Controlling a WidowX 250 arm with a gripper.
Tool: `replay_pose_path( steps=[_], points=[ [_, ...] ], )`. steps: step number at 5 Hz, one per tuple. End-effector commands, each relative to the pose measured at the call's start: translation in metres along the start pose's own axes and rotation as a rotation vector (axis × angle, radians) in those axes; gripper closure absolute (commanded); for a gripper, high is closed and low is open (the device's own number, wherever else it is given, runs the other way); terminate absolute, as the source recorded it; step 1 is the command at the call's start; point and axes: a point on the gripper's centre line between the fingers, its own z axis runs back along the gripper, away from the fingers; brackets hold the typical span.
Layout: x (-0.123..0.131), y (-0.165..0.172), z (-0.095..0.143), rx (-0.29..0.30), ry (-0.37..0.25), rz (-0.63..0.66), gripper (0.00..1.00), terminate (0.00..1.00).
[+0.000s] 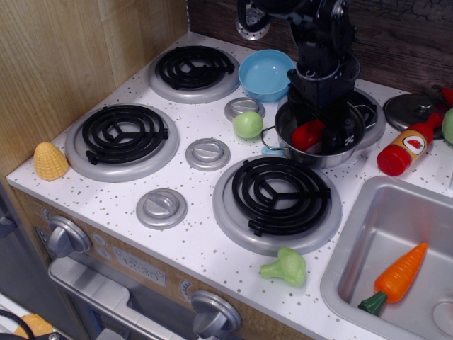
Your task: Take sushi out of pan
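The pan is a small shiny steel pot on the back right burner, with a thin wire handle on its left side. The sushi, glossy red, lies inside it, only partly visible. My black gripper reaches down into the pan from above, fingers on either side of the sushi. The right finger is deep in the pan. The arm hides the fingertips and most of the sushi, so I cannot tell whether the jaws press on it.
A light blue bowl stands behind the pan, a green ball to its left. A red ketchup bottle and a grey lid lie right of it. A sink with a carrot is front right; broccoli lies by the front edge.
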Motion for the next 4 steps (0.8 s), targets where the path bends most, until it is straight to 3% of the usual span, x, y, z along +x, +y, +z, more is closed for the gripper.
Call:
replay_pose_path(
  steps=[1,2,4],
  points=[
    [0.013,0.005,0.017,0.038,-0.012,0.012,1.00,0.00],
    [0.015,0.005,0.029,0.045,0.017,0.007,1.00,0.00],
    [0.019,0.016,0.076,0.077,0.113,-0.012,1.00,0.00]
  ],
)
